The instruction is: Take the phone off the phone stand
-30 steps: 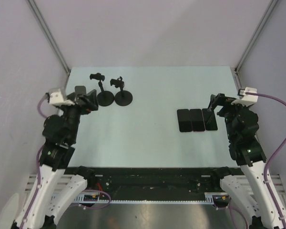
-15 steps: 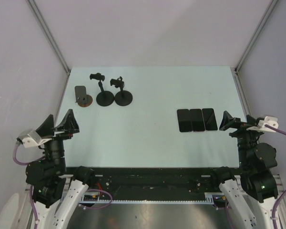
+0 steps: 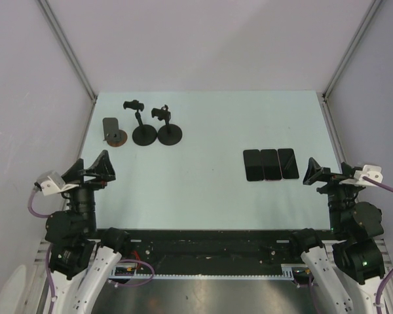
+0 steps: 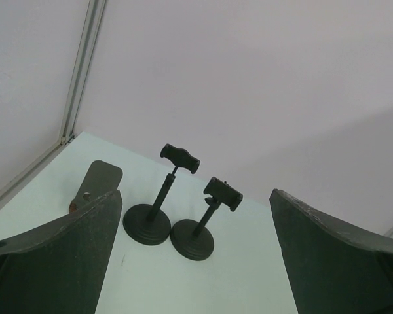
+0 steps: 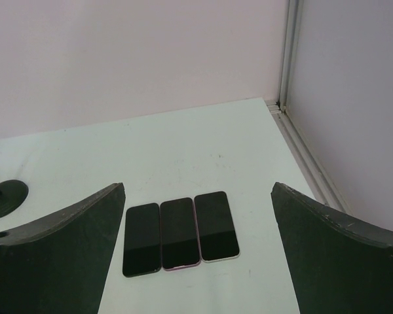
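Three phones lie flat side by side on the table: a black one (image 3: pixel 253 165), a pink-rimmed one (image 3: pixel 270 164) and a white-rimmed one (image 3: pixel 287 163). They also show in the right wrist view (image 5: pixel 180 232). Two black phone stands with round bases (image 3: pixel 144 134) (image 3: pixel 169 134) stand at the back left, clamps empty. A third stand with a grey plate (image 3: pixel 112 129) stands left of them, also empty. My left gripper (image 3: pixel 92 171) is open and empty near the front left. My right gripper (image 3: pixel 329 175) is open and empty, right of the phones.
The left wrist view shows the two black stands (image 4: pixel 147 222) (image 4: pixel 193 239) and the grey plate stand (image 4: pixel 98 183) ahead between my fingers. Metal frame posts rise at the table's back corners (image 3: pixel 326 98). Walls close in on three sides.
Both arms have pulled back from the table toward the near edge. The left gripper has left the grey plate stand; the right gripper has left the phones. The phones have not moved.
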`<act>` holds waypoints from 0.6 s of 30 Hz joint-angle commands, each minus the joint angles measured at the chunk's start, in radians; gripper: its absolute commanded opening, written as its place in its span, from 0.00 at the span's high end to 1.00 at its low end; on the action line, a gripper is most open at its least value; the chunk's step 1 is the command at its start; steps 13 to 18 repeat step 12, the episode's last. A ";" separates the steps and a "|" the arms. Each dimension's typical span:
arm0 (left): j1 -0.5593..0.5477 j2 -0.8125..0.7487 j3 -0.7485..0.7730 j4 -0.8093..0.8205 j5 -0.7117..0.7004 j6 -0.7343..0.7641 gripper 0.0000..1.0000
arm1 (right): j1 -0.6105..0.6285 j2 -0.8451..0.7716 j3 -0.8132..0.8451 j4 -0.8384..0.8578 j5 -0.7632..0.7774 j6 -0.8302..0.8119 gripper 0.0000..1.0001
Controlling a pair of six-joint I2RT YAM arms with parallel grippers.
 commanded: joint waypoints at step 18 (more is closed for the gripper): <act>0.001 0.020 -0.029 -0.004 -0.030 -0.108 0.00 | 0.016 0.021 0.040 0.039 -0.038 -0.023 0.00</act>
